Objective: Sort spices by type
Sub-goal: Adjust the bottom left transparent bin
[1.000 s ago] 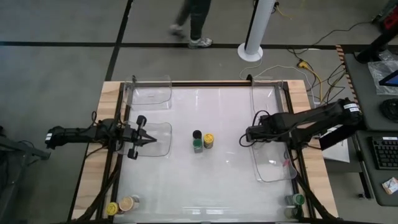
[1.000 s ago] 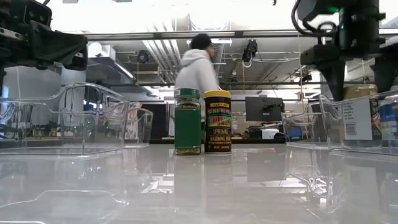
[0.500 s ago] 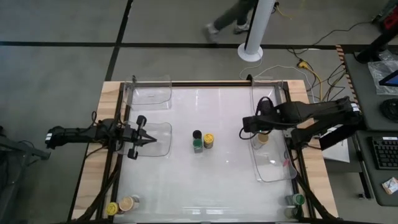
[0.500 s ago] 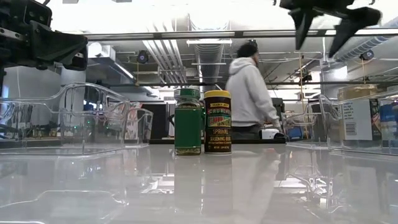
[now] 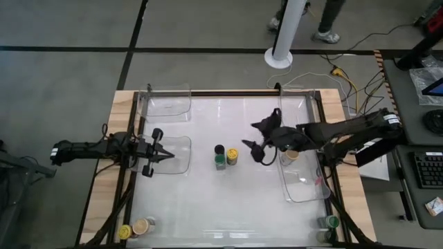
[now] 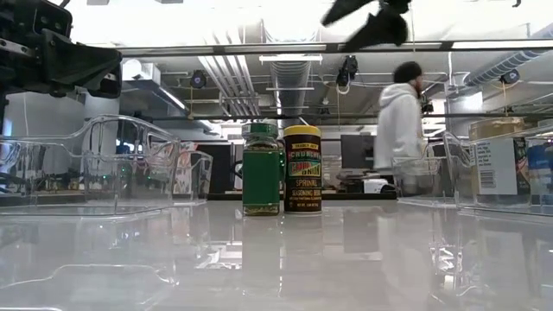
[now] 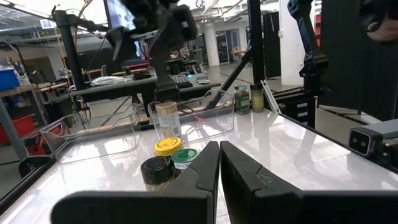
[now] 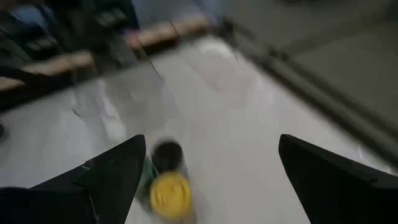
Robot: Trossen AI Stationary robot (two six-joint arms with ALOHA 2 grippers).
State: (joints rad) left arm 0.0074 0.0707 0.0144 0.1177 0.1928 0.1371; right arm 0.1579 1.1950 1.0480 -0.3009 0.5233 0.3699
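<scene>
Jars already parked at the near corners of the surface (image 5: 208, 207) suggest the sorting scheme: a yellow-lidded jar (image 5: 124, 231) and a tan-lidded jar (image 5: 141, 225) sit together at the near left corner, probably set apart as finished piles. Just inward of the left edge, the left tool (image 5: 160, 156) waits with its fingers pressed together, holding nothing, its tips over a clear tray (image 5: 181, 153).

At the middle of the surface stands a tight cluster still to be sorted: a black-lidded jar (image 5: 219, 149), a green-lidded jar (image 5: 220, 162) and a yellow-lidded centre jar (image 5: 232, 155), touching or nearly so. Just to their right, the right tool (image 5: 257, 138) hangs above the surface with its fingers spread wide and empty, pointed at that cluster, likely lining up for a pick. Behind it another tan-lidded jar (image 5: 291, 153) stands in the right-hand tray (image 5: 304, 190), and two green-lidded jars (image 5: 328, 223) occupy the near right corner.
</scene>
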